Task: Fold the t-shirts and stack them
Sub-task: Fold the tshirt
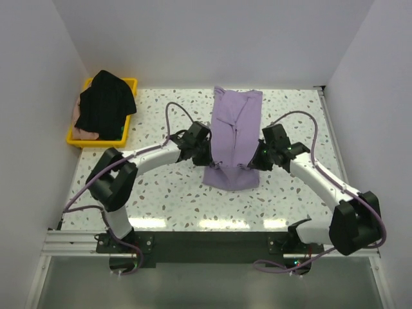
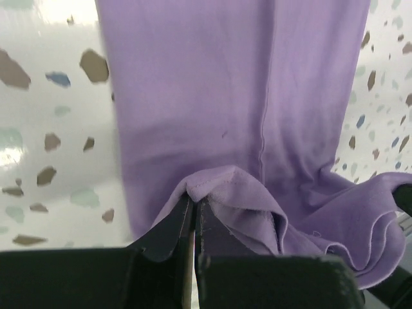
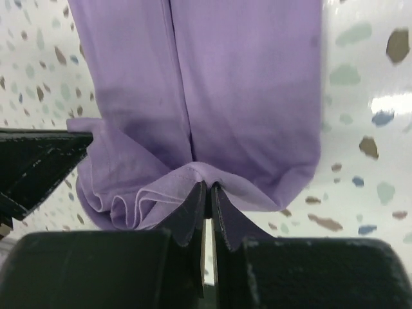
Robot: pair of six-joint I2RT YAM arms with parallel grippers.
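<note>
Top external: one lavender t-shirt (image 1: pixel 235 129), one black t-shirt (image 1: pixel 106 103), one pink t-shirt (image 1: pixel 82 133).

- A robot lab cell: plain white walls (image 1: pixel 32 96) box in a speckled table (image 1: pixel 167 206).
- Left arm (image 1: pixel 149 157) and right arm (image 1: pixel 322 180) bolted to a metal rail (image 1: pixel 71 242) at its edge.

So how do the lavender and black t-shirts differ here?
The lavender t-shirt lies on the table, folded narrow; the black t-shirt is heaped in the yellow tray. The left gripper and right gripper pinch the lavender one's near edge; the black one is untouched. Both are plain cloth.
</note>
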